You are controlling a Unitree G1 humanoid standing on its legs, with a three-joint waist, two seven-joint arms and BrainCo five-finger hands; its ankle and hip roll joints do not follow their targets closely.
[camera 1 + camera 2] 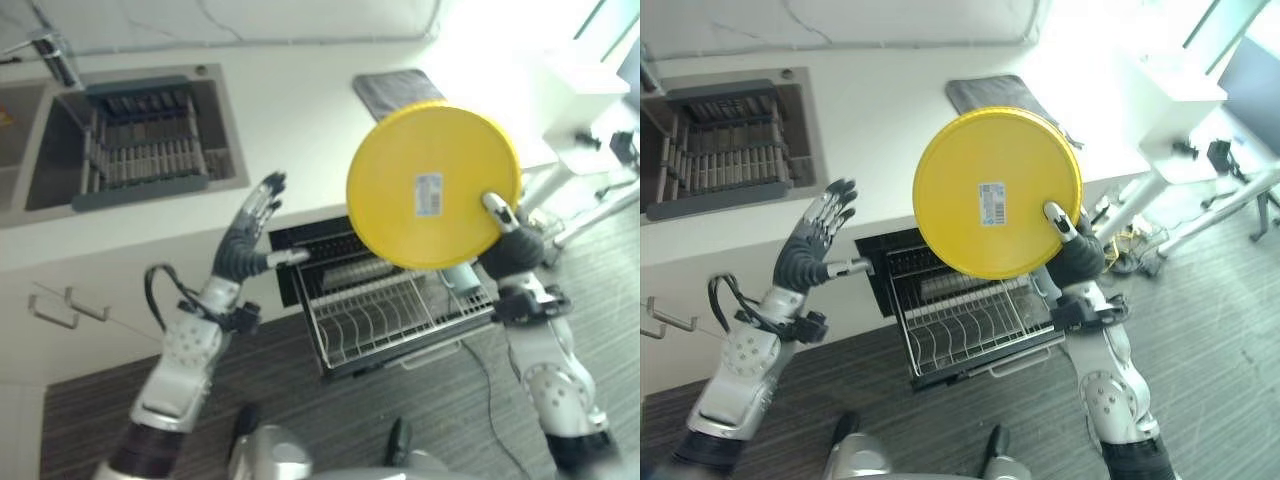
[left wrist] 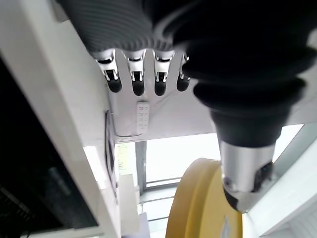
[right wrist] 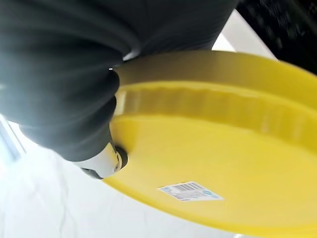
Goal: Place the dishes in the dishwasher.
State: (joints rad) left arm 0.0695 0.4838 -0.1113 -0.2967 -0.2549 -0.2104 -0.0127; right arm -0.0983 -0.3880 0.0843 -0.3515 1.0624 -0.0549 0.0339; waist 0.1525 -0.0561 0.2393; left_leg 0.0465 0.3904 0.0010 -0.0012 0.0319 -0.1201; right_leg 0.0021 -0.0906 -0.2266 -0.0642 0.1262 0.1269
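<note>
Yellow plate held up above the pulled-out dishwasher rack.
Pinched at its lower rim by the right hand, underside with label facing up; left hand raised beside the rack, fingers spread, touching nothing; sink well apart.

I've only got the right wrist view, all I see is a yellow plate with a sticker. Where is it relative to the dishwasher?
Observer: The right hand holds the yellow plate up in the air above the pulled-out dishwasher rack, sticker side facing the head camera.
Operator: Anything in that rack yet?
Observer: Its wire rows look bare where the plate doesn't block the view.
Operator: And the left hand?
Observer: The left hand is raised beside the rack with its fingers spread, holding nothing.
Operator: More dishes waiting?
Observer: The sink holds a grey drying rack; I can't make out dishes in it.
</note>
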